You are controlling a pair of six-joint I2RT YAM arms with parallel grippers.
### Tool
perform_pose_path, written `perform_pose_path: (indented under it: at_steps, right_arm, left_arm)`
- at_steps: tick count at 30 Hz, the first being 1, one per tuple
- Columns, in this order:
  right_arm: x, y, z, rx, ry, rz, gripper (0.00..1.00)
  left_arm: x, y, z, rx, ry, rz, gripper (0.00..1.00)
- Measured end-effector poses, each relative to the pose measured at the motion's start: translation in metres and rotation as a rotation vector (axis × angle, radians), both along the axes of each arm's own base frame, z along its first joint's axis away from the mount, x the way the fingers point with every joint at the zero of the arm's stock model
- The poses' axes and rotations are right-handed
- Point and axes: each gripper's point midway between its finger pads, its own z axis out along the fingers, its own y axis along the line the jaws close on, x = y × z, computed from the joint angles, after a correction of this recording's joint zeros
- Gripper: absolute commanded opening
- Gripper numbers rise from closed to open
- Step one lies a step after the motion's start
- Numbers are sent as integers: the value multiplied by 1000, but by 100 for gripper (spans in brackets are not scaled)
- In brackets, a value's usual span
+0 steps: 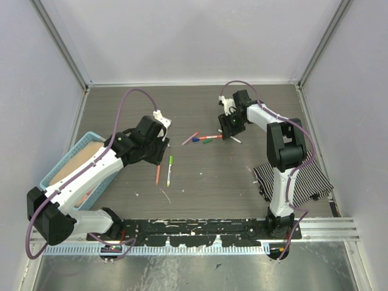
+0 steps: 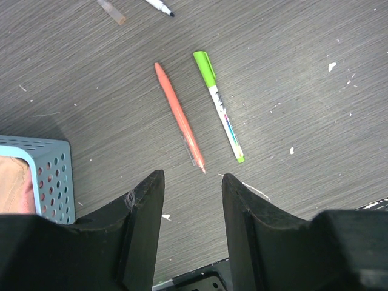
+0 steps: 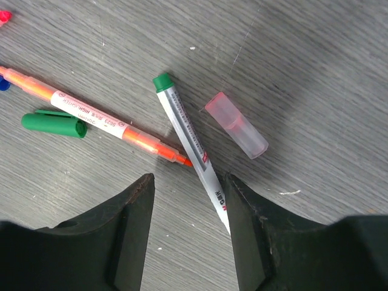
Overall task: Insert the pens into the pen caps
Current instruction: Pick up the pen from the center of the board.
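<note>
An all-orange pen (image 2: 179, 115) and a white pen with a lime-green cap (image 2: 219, 106) lie side by side on the table, just ahead of my open left gripper (image 2: 193, 179), which holds nothing. In the top view they lie at the orange pen (image 1: 157, 174) and the green one (image 1: 170, 170). My right gripper (image 3: 189, 182) hangs open over a white pen with a green end (image 3: 191, 142), whose lower part runs along the right finger's inner face. Next to it lie an uncapped orange highlighter (image 3: 103, 121), a green cap (image 3: 53, 124) and a clear pink cap (image 3: 236, 124).
A light blue perforated basket (image 1: 63, 163) stands at the left, close to the left arm. A striped cloth (image 1: 291, 176) lies at the right near the right arm's base. A dark-tipped pen (image 2: 160, 7) and a clear cap (image 2: 112, 11) lie further out.
</note>
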Motion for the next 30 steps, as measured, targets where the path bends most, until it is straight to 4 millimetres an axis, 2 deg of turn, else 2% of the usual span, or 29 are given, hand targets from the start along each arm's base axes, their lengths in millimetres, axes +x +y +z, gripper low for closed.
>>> perform_pose_path:
  at_steps: [30]
  right_arm:
    - [-10,2,-6,-57,20,30,24]
  left_arm:
    - [-1,-1,-1,-10,11,-4,49]
